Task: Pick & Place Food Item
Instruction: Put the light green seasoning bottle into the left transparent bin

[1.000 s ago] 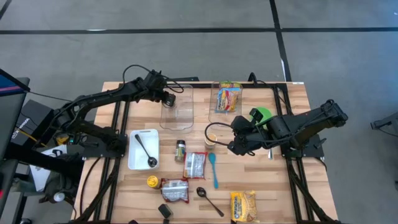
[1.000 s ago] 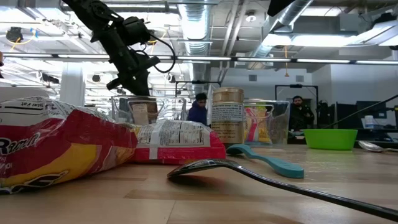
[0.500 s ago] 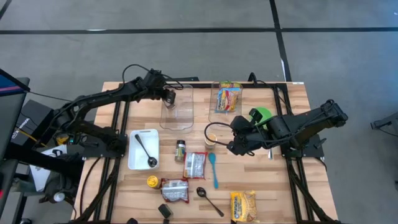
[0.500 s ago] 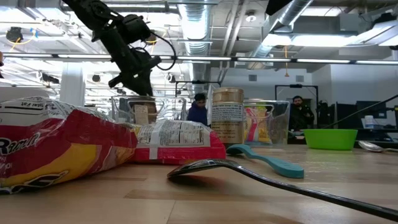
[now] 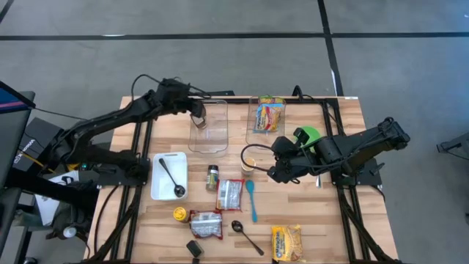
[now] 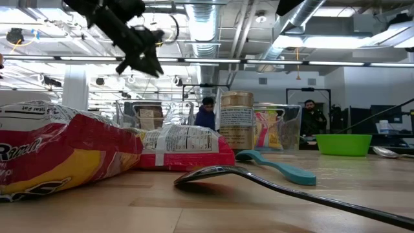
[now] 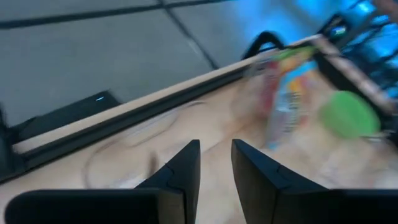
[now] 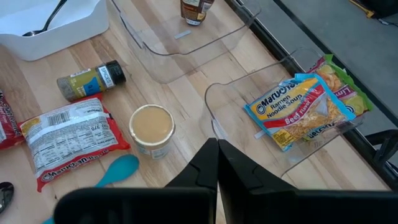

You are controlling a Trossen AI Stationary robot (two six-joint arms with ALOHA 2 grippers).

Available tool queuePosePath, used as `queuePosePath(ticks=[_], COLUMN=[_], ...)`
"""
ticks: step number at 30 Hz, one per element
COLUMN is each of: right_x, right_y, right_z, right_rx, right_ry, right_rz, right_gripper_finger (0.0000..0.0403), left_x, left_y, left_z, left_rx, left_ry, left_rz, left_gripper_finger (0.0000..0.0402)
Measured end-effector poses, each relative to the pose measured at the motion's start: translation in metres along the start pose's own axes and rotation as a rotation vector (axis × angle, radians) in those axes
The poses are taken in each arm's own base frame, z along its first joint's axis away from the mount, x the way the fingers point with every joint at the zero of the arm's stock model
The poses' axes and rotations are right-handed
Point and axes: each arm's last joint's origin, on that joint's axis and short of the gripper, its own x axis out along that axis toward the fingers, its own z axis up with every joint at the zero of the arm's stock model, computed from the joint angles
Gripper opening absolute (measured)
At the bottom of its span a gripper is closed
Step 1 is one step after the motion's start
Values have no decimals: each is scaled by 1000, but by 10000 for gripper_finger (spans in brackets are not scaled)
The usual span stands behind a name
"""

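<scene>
A: How far along is it?

B: A small jar [image 8: 197, 10] stands inside the left clear bin [image 5: 209, 126]; the left gripper [image 5: 196, 111], fingers narrowly apart and holding nothing, hangs above it.

A: And the rest?

B: Ramen packets [image 5: 268, 116] fill the right clear bin [image 5: 267, 117]. Other food waits on the worktop [image 5: 322, 227]. The right gripper [image 5: 272, 173], fingers closed, idles by the cup [image 5: 250, 163].

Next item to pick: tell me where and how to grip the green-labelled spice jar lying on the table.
The green-labelled spice jar lies on its side with bare wood around it. Probably best to come straight down and pinch across the round body at mid-label, fingers crossways to its long axis, since the dark cap end is narrower.
</scene>
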Motion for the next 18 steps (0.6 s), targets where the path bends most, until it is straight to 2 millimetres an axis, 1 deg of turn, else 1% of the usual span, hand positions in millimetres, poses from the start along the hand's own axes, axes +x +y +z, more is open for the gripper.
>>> queuePosePath(ticks=[2, 9, 14, 18], right_x=[0, 0, 0, 0], right_y=[0, 0, 0, 0], right_z=[0, 0, 0, 0], right_rx=[-1, -1, -1, -1], right_ry=[0, 0, 0, 0], right_rz=[0, 0, 0, 0], right_gripper_finger=[0, 0, 0, 0], left_x=[-13, -56, -83, -97], left_y=[-7, -36, -58, -75], left_z=[2, -2, -12, -21], left_rx=[-1, -135, -120, -80], left_ry=[-25, -72, -61, -42], left_rz=[-55, -245, -397, -512], left_gripper_finger=[85, 85, 85, 85])
